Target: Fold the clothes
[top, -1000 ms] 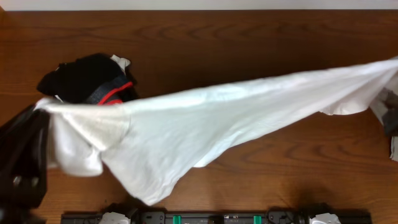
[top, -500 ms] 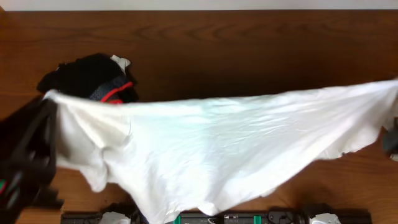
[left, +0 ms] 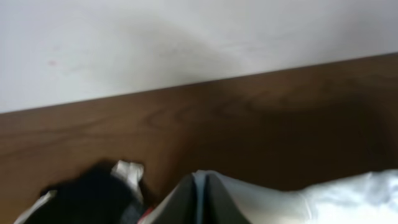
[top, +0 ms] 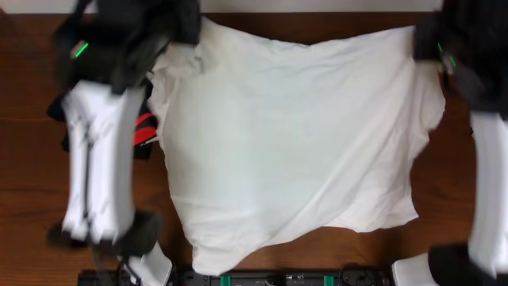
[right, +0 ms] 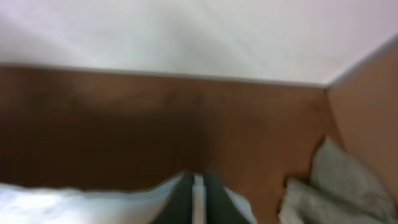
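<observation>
As left end effector (left: 199, 180), right end effector (right: 198, 179) (two) pinch | T-shirt (top: 294, 135): one

Black garments (left: 93, 198) (red band (top: 143, 129) showing) on wooden table (top: 24, 175), left; grey-beige cloth (right: 339, 180) near table corner.

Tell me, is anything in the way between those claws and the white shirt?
Nothing visible. The left gripper and right gripper each pinch a far corner of the white T-shirt; the black garments lie at its left side.
</observation>
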